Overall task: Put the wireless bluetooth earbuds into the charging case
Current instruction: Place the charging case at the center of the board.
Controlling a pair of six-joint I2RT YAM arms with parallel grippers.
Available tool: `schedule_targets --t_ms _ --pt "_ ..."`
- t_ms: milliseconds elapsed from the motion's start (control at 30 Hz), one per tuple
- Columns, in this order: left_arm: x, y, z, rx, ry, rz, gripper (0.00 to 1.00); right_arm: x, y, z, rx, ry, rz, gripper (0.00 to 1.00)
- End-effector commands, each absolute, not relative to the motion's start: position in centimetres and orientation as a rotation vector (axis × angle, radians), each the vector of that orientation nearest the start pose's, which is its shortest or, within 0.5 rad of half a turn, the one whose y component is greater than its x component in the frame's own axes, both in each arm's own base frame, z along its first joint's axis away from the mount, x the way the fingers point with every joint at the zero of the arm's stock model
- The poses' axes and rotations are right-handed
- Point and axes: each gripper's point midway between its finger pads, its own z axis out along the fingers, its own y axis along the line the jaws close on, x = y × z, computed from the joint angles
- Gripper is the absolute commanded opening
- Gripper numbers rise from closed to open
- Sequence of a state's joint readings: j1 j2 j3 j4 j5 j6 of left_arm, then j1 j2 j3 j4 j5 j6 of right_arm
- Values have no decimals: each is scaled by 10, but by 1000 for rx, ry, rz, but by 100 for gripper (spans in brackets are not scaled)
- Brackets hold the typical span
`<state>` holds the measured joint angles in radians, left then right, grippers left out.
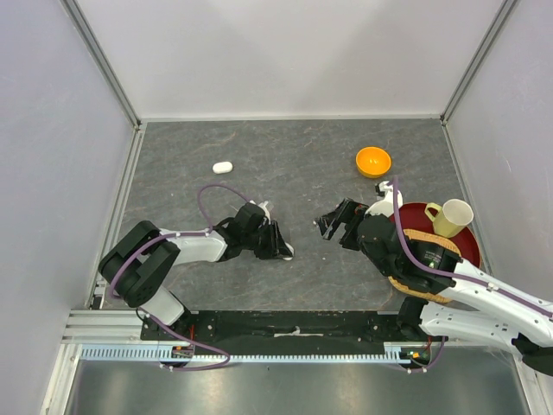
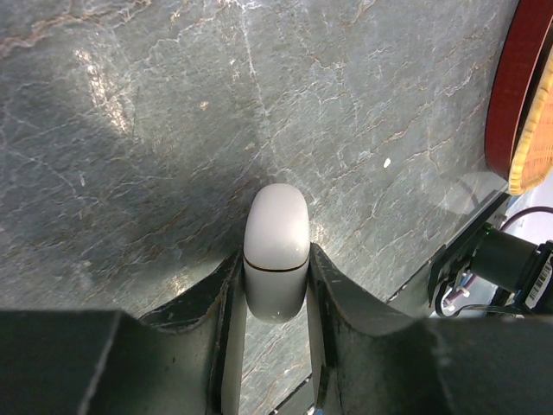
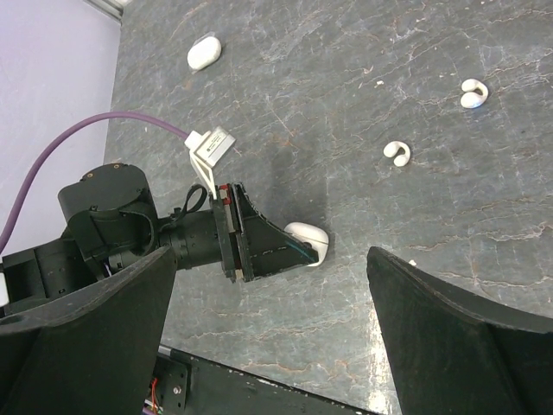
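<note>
Presently, the left gripper [image 2: 275, 264] is pinched on a white pill-shaped case [image 2: 276, 229], lid shut, lying on the grey table [image 1: 302, 173] near its front middle. Opposite it, near but not touching, the right gripper [image 1: 334, 221] hangs with its jaws spread wide and holding nothing. One small white earbud [image 3: 397, 153] lies loose on the table, apart from that case; a second earbud [image 3: 473, 92] lies farther off. Another white case [image 1: 223, 167] sits well apart at back left. An orange bowl [image 1: 373, 160] stands at back right.
</note>
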<state>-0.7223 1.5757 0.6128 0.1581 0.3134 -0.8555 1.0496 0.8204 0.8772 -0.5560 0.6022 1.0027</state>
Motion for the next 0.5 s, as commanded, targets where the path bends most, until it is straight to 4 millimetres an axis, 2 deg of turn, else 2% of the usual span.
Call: schedule_targets --t_ms 0,100,133,200,233,400,467 --pt "211 -295 28 24 2608 -1008 37 203 204 247 339 2005 679 98" --pt "212 -291 27 25 2609 -980 45 204 203 246 341 2005 676 98" --pt "211 -290 26 23 2612 -972 55 204 202 247 344 2002 675 98" --pt "212 -289 28 30 2601 -969 63 204 202 245 343 2006 671 98" --pt "212 -289 29 34 2597 -969 72 204 202 246 344 2004 671 98" --pt "213 -282 34 42 2586 -925 74 204 202 244 341 2006 667 98" --pt "212 -273 33 43 2591 -868 81 204 201 244 338 2006 665 98"
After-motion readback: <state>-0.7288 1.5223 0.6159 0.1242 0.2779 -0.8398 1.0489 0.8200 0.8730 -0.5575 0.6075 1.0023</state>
